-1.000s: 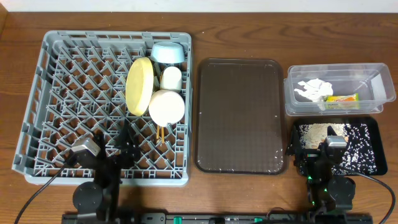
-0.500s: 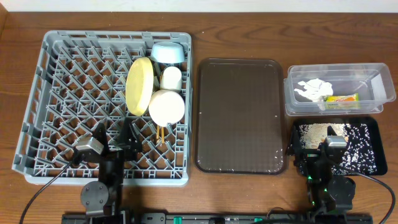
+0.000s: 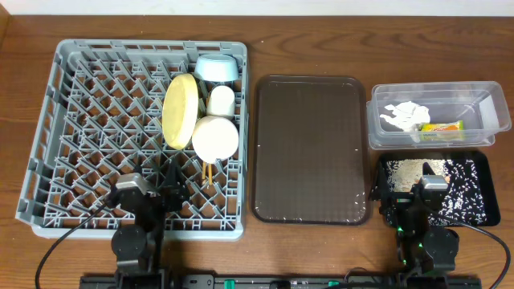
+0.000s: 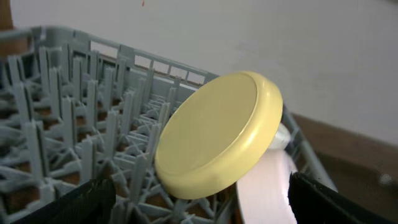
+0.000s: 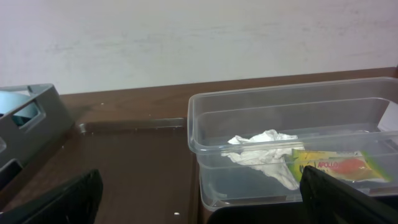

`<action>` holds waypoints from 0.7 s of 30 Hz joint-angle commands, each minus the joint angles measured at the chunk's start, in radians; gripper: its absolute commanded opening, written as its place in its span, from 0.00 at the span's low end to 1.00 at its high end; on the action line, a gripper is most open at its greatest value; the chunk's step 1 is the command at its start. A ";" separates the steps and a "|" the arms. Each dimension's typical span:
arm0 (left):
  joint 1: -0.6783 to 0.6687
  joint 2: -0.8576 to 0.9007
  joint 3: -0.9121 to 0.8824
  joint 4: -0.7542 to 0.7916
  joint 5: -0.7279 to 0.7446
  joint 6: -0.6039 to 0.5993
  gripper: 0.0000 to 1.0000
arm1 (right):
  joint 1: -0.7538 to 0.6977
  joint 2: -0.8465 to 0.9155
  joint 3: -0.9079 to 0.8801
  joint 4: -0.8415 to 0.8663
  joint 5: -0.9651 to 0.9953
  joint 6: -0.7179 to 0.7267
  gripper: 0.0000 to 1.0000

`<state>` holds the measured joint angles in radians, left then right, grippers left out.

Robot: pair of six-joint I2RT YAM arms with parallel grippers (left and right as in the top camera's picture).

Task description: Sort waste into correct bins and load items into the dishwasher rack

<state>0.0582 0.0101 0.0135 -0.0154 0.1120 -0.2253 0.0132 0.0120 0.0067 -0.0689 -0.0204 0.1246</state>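
Wooden chopsticks (image 3: 207, 172), overhead view only

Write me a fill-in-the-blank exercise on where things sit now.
The yellow plate stands on edge in the grey ____.
The napkin and snack wrapper lie in the clear ____.
The black tray holds crumbly food ____.
Between the light blue bowl and the cream bowl sits the white ____.
Missing words: rack; tub; scraps; cup.
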 commanded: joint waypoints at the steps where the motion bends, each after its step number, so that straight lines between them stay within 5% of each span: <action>1: -0.008 -0.008 -0.010 -0.047 0.008 0.163 0.90 | -0.014 -0.006 -0.002 -0.003 -0.007 -0.010 0.99; 6: -0.045 -0.008 -0.010 -0.047 0.007 0.275 0.90 | -0.014 -0.006 -0.002 -0.003 -0.007 -0.010 0.99; 21: -0.071 -0.009 -0.010 0.037 0.012 0.224 0.90 | -0.014 -0.006 -0.002 -0.003 -0.007 -0.010 0.99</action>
<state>-0.0097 0.0101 0.0128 0.0254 0.1097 -0.0025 0.0132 0.0120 0.0067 -0.0685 -0.0204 0.1246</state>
